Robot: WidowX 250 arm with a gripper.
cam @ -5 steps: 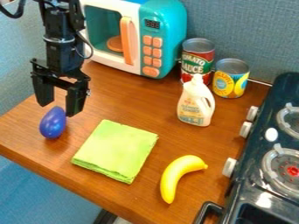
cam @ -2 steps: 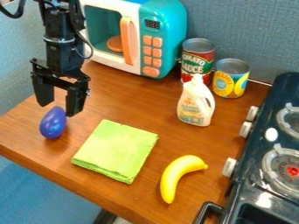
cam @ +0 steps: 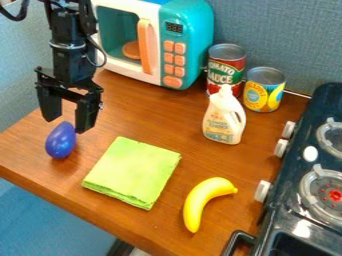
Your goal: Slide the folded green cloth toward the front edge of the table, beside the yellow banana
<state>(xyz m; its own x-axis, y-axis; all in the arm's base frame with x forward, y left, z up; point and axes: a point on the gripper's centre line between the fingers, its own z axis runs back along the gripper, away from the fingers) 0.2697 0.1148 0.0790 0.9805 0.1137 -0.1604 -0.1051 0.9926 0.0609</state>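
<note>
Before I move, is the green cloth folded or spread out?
Folded: the green cloth lies flat as a compact four-sided pad, with stacked layers showing along its near edge.

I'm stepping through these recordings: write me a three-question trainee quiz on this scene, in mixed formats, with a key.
1. Which is nearest the gripper?
A) the microwave
B) the purple egg-shaped object
C) the tomato sauce can
2. True or false: the white bottle is lying on its side.
3. Fill in the blank: between the green cloth and the stove lies a yellow ____.

Key: 1. B; 2. False, it stands upright; 3. banana.
</note>
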